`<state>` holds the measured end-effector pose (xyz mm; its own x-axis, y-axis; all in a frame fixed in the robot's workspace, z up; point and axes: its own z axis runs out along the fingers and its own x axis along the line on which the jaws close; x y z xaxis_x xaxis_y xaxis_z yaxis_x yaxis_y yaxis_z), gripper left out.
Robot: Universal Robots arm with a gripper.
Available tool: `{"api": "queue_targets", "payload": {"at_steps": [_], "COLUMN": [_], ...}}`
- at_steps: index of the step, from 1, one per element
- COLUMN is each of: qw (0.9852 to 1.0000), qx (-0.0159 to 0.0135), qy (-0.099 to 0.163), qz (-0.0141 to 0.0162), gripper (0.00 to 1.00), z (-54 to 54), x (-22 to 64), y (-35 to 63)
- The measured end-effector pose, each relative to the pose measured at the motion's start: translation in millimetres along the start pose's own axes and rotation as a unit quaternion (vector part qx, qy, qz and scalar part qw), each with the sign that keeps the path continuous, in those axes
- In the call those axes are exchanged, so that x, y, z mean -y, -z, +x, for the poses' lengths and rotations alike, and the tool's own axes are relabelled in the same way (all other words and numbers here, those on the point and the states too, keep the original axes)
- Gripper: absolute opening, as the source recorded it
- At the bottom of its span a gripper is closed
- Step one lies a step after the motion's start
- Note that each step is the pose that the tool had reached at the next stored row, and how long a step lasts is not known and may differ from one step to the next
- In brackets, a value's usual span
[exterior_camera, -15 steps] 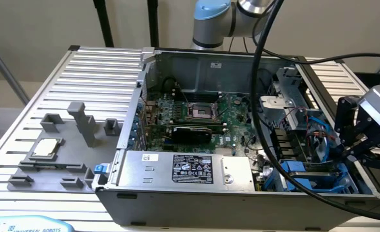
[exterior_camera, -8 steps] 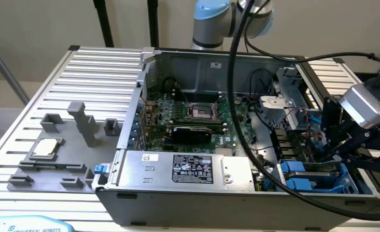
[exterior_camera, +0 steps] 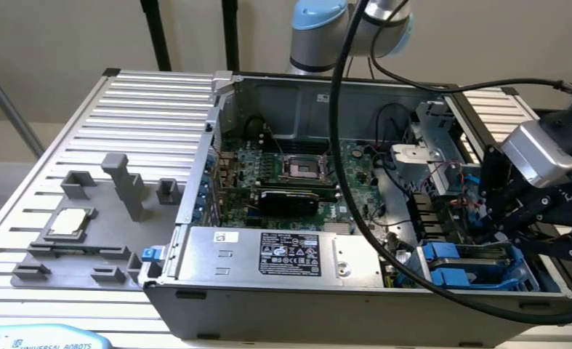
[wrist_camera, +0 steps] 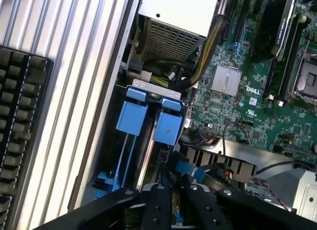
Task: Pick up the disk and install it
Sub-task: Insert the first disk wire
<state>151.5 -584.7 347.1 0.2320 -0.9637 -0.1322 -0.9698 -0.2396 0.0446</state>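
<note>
A: The gripper sits low over the drive bay at the corner of the open Dell tower, fingers drawn narrow. Whether they pinch anything, I can't tell.

B: And the disk?

A: Its blue carrier sits edge-on in the bay, handles up, just ahead of the fingertips.

B: Risks?

A: I'd judge cables crowding the bay could snag, and a tilted carrier could jam in its rails.

B: Surroundings?

A: Ribbed aluminium table, a grey fixture block holding a silver chip, a black keyboard, beige wall.
</note>
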Motion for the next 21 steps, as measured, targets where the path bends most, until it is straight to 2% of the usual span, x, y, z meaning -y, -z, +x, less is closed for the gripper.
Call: {"api": "queue_targets", "payload": {"at_steps": [5, 11, 16, 21], "qw": [0.9996, 0.9973, 0.9946, 0.9916], "qx": [0.0017, 0.0033, 0.0019, -0.0022], "qy": [-0.030, -0.073, -0.103, -0.129], "qz": [0.0026, 0.0077, 0.0110, 0.0137], "gripper": [0.16, 0.16, 0.16, 0.16], "z": [0.1, 0.1, 0.3, 0.5], "x": [0.0, 0.0, 0.0, 0.1], "y": [-0.1, -0.5, -1.7, -3.2]}}
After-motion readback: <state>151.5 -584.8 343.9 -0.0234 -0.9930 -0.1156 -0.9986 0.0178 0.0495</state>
